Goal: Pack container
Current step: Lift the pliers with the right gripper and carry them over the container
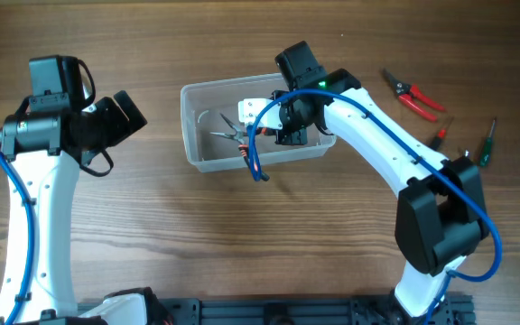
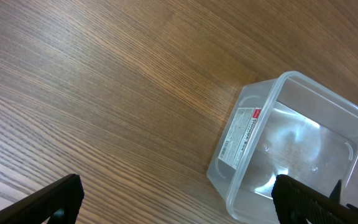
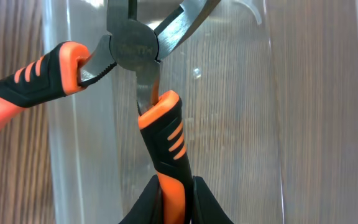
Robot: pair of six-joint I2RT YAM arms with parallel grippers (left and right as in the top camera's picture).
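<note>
Container [image 1: 190, 135]: sitting on desk [image 1: 242, 235], open side up for loading.
Right fingers [image 3: 173, 186]: clamping one orange handle of pliers [image 3: 132, 53], dangling them nose-first into container.
Left fingers [image 2: 176, 190]: gaping wide, holding nothing, idling beside container.

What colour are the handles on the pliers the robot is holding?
Orange with black parts. The pliers' handles show best in the right wrist view.

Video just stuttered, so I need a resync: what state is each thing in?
right gripper: jaws shut on one pliers handle
orange-handled pliers: handles spread, held over the container
container: upright, no lid
left gripper: jaws open, empty
red-handled pliers: lying on table, unpacked
green screwdriver: lying on table, unpacked
</note>
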